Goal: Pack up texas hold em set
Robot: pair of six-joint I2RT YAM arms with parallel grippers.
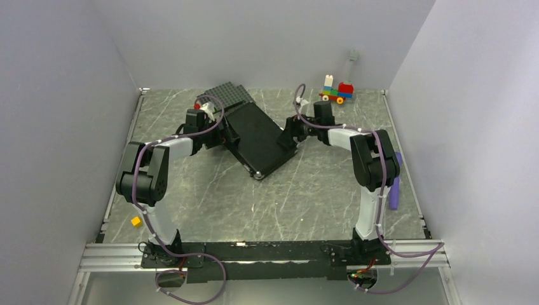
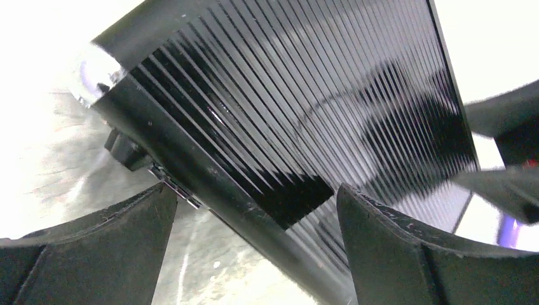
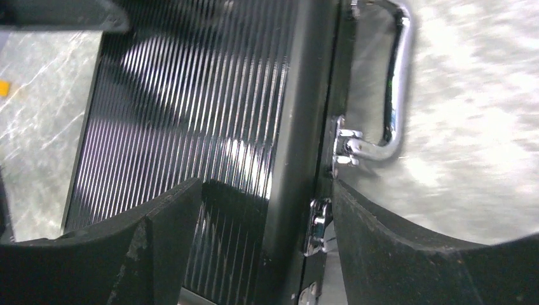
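So both pincers are spread wide, nothing clamped: left gripper (image 1: 224,137) straddles one edge of the closed black briefcase (image 1: 259,141), right gripper (image 1: 289,136) straddles its latch-and-handle edge. Case lies skewed on the table's (image 1: 286,203) far half, just in front of the studded baseplates (image 1: 225,96).

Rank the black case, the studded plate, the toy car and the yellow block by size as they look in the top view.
1. black case, clearly the largest
2. studded plate, though the case hides part of it
3. toy car, close to the plate's visible part
4. yellow block, the smallest
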